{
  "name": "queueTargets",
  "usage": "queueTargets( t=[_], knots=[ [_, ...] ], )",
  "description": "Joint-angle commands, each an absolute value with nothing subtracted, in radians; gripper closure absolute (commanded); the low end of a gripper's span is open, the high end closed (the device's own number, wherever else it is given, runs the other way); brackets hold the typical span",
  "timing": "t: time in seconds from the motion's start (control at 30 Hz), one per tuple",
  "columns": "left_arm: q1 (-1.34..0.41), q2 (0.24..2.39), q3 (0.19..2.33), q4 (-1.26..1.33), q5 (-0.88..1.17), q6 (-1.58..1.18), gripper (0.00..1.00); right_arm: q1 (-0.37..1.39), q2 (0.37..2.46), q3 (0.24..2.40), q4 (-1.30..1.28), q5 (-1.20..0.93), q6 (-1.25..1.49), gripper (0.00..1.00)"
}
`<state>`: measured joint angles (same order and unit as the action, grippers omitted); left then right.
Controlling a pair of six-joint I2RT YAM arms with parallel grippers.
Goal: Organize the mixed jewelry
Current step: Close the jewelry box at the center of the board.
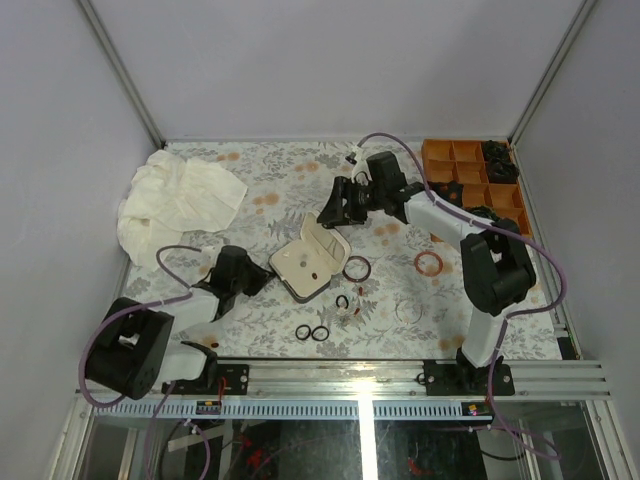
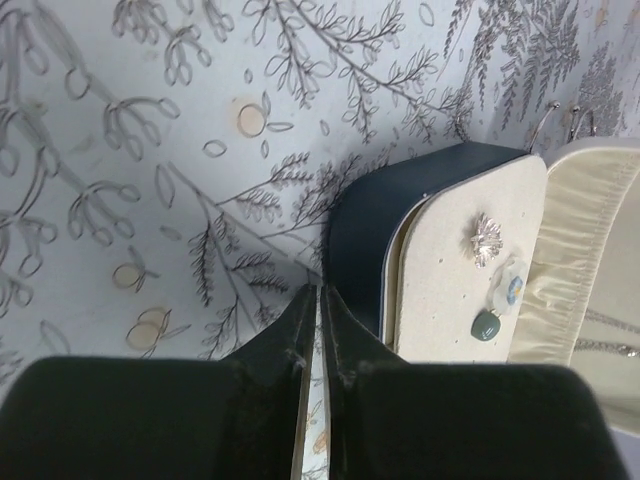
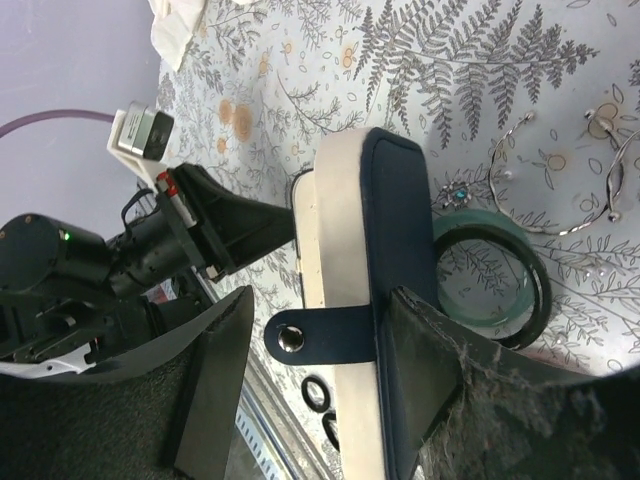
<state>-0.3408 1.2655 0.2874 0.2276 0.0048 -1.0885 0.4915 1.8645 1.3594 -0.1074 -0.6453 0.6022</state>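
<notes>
Fern-printed counter [image 1: 270, 180] between pale walls, from above: the open navy case [image 1: 300, 262] sits at centre, with loose jewelry strewn to its right and front: a bangle [image 1: 356, 268], two black rings [image 1: 311, 333] and a wire hoop [image 1: 408, 310]. The right gripper [image 1: 332, 208] is at the raised lid [image 1: 322, 232]; the left gripper [image 1: 256, 277] waits at the case's left edge.

Left wrist view: fingers pressed together, empty, just beside the case, where a silver brooch [image 2: 487, 240] and green bead [image 2: 487, 325] rest on the cream pad.

Right wrist view: fingers spread astride the lid, not clamped. A shove here could skid or tip the unbraced case, scattering those pieces or pinning the bangle just beside it. Free counter lies left, toward the cloth [image 1: 180, 200].
</notes>
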Motion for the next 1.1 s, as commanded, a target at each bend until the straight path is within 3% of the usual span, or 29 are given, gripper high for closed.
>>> queueTargets(
  t=[0.0, 0.53, 1.07],
  knots=[
    [-0.328, 1.341, 0.321, 0.312, 0.034, -1.046, 0.96, 0.499, 1.786, 1.32, -0.051, -0.685, 0.619, 0.37],
    [-0.322, 1.474, 0.457, 0.347, 0.055, -1.025, 0.98, 0.502, 1.74, 1.274, 0.008, -0.723, 0.673, 0.37],
    [-0.29, 1.359, 0.393, 0.304, 0.07, -1.019, 0.97, 0.547, 1.72, 1.254, 0.025, -0.719, 0.689, 0.38]
  ],
)
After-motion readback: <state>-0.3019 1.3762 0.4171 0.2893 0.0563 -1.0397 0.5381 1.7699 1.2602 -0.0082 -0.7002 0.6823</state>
